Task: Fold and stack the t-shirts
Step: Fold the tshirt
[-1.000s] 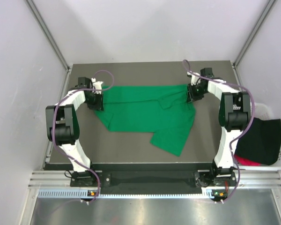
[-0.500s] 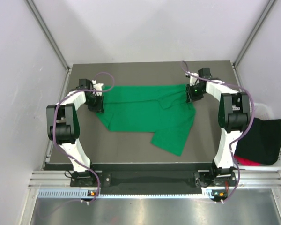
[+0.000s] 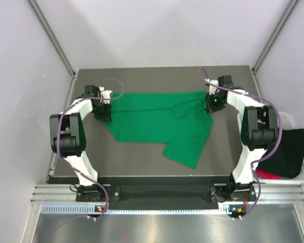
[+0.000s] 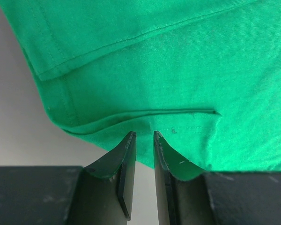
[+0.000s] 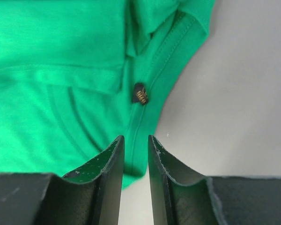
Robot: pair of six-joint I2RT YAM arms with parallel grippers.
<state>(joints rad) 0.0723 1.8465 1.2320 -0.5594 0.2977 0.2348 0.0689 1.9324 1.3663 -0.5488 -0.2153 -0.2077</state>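
Note:
A bright green t-shirt (image 3: 157,124) lies spread and partly folded on the dark table (image 3: 142,162), one flap reaching toward the front. My left gripper (image 3: 105,112) sits at its left edge. In the left wrist view its jaws (image 4: 144,133) stand narrowly apart with bare table between them and green cloth (image 4: 178,56) just past the tips. My right gripper (image 3: 213,104) is at the shirt's right corner. Its jaws (image 5: 136,137) are narrowly apart and empty, over the hem (image 5: 61,56) near a small dark label (image 5: 140,93). A black tee (image 3: 286,152) and a red one (image 3: 266,174) are bunched at the right.
A white basket (image 3: 289,117) off the table's right edge holds the black and red tees. Grey walls and metal frame posts (image 3: 53,38) enclose the table on three sides. The arm bases stand at the near edge.
My right gripper has shifted a little to the right, still at the shirt's corner, and that arm has swung outward. The shirt and the left gripper have stayed put.

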